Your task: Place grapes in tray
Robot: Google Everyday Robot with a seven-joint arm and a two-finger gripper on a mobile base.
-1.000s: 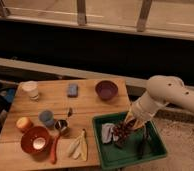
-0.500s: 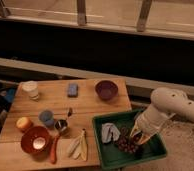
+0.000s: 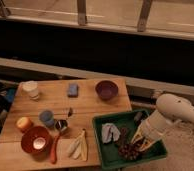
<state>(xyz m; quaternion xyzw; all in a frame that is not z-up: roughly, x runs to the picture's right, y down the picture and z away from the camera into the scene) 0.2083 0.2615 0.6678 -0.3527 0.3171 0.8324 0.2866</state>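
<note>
The green tray (image 3: 101, 150) sits at the table's right front corner. The grapes (image 3: 128, 149), a dark reddish-purple bunch, lie inside it near the front middle. My gripper (image 3: 141, 142) hangs over the tray at the end of the white arm (image 3: 176, 113), which reaches in from the right. It sits right at the bunch's right end. Whether it touches the grapes does not show.
A grey crumpled object (image 3: 110, 132) lies in the tray's left part. On the wooden table (image 3: 85, 107) are a purple bowl (image 3: 106, 90), a blue sponge (image 3: 73, 90), a white cup (image 3: 30, 90), a blue cup (image 3: 46, 118), an orange-red bowl (image 3: 36, 140) and a banana (image 3: 78, 145).
The arm swung from the tray's middle toward its right side and lowered. The grapes went from up at the gripper to down on the tray floor.
</note>
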